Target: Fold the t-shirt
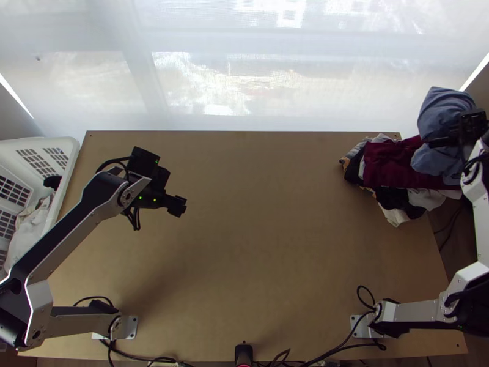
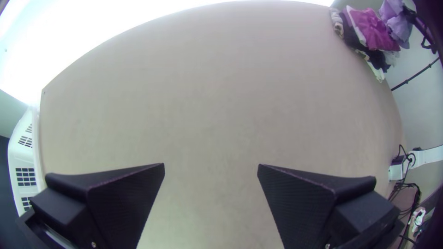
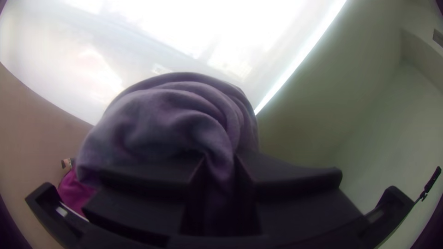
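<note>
T-shirt (image 1: 439,110), blue and bunched, clamped in my right gripper (image 1: 441,142), right at the clothes pile (image 1: 394,199); touching it or just above, I can't tell. Maroon cloth (image 1: 388,166) tops that pile. Well apart from the pile, my left gripper (image 1: 177,206) hangs fingers apart. Across the table (image 1: 257,257) from it, a white basket (image 1: 69,162) holds pale cloth (image 1: 30,229).
</note>
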{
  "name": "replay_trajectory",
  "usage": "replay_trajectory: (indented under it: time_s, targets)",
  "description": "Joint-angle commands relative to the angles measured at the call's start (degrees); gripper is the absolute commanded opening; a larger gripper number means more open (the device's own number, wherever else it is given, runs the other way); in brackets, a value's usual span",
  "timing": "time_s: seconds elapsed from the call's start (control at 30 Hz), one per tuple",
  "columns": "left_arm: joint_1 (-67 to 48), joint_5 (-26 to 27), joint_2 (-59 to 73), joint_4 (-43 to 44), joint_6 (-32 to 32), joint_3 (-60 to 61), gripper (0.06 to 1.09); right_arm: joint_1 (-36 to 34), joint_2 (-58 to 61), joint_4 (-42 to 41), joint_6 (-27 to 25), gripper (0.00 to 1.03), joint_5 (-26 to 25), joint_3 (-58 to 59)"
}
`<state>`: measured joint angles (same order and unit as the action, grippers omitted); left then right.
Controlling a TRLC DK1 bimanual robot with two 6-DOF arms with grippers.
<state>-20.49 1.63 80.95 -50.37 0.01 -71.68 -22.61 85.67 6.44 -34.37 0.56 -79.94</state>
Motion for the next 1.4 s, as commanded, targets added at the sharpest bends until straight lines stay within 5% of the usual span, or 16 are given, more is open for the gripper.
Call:
replay_trajectory:
  time_s: [0.0,0.53,0.87,0.93,1.13,1.37]
  targets:
    - [2.65,-0.05,-3.78,0.10,0.52,4.18,1.04,1.52,9.61,-1.60,0.80,0.03,-0.21,1.98]
    - [5.37,-0.05,-4.57,0.01,0.16,4.71,1.04,6.44,14.26,-3.54,6.25,0.03,-3.02,13.58]
    - [4.67,-0.05,-4.22,0.01,-0.71,4.36,1.04,6.97,4.33,-8.02,9.06,0.03,-2.75,21.58]
    - [4.14,-0.05,-4.22,0.01,-0.80,4.27,1.04,6.53,5.47,-8.19,7.91,0.19,-2.84,22.20]
    - [4.23,-0.05,-4.66,0.01,-0.80,4.88,1.04,4.24,6.09,-7.32,8.09,0.98,-2.75,22.11]
    - [4.58,-0.05,-4.57,0.45,-0.80,5.76,1.04,3.71,1.17,-6.96,8.79,0.99,-2.40,20.88]
